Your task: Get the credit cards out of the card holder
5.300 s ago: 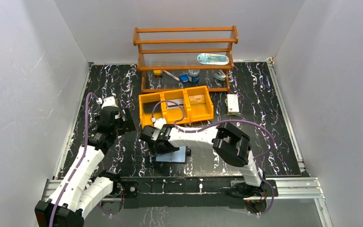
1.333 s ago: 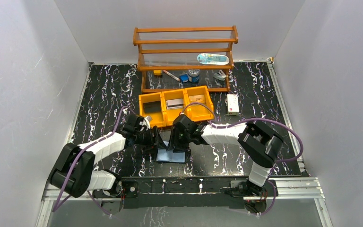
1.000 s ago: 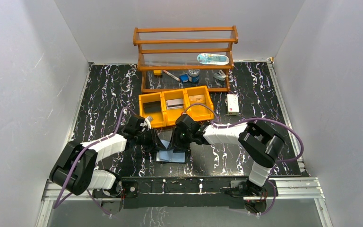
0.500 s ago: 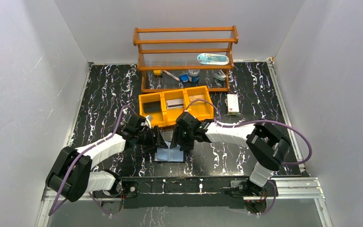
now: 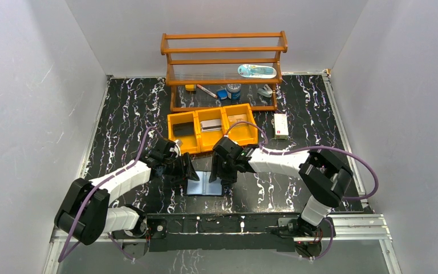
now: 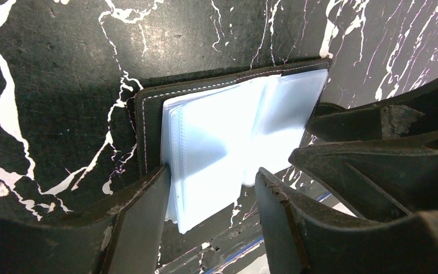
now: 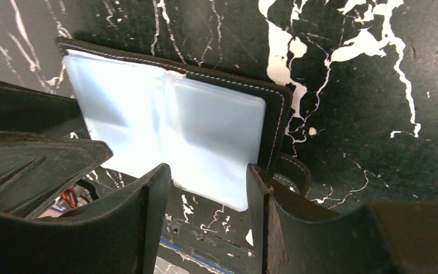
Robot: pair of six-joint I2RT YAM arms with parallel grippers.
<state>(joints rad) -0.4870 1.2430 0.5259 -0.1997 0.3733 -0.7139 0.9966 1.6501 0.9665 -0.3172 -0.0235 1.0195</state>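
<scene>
Holder: black stitched folding card holder (image 5: 205, 186) with pale blue clear sleeves, open flat on the black marbled table (image 5: 125, 114), near the front edge, between both grippers.
Left gripper (image 6: 212, 174): jaws spread at the sleeve stack; contact unclear.
Right gripper (image 7: 208, 168): jaws spread, over the holder's right panel.
Top view only: tan-brown flat card (image 5: 238, 120) in the right compartment of the yellow plastic bin (image 5: 197, 112).
Wrist views only: layered sleeves, white stitching.
</scene>
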